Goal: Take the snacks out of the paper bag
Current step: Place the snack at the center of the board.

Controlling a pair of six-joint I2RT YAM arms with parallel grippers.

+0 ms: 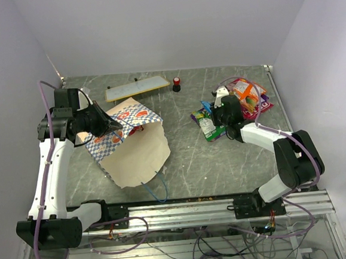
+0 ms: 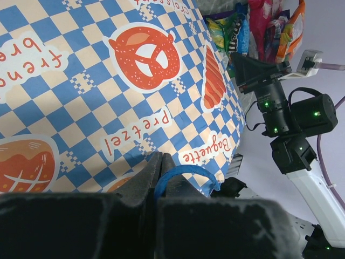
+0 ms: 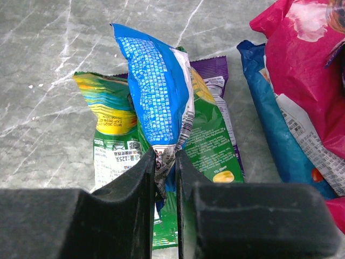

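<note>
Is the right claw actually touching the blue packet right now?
Touching. The right wrist view shows the right claw shut on the crimped end of the blue packet, with both fingers pressed against it.

Checkered paper bag (image 1: 136, 153) tilted at left; snack packets (image 1: 248, 93) heaped at right

A robotics lab cell: white enclosure walls (image 1: 170, 21), marbled grey tabletop (image 1: 193, 158), aluminium rail (image 1: 185, 210), tangled cables (image 1: 206, 247) in front.
</note>
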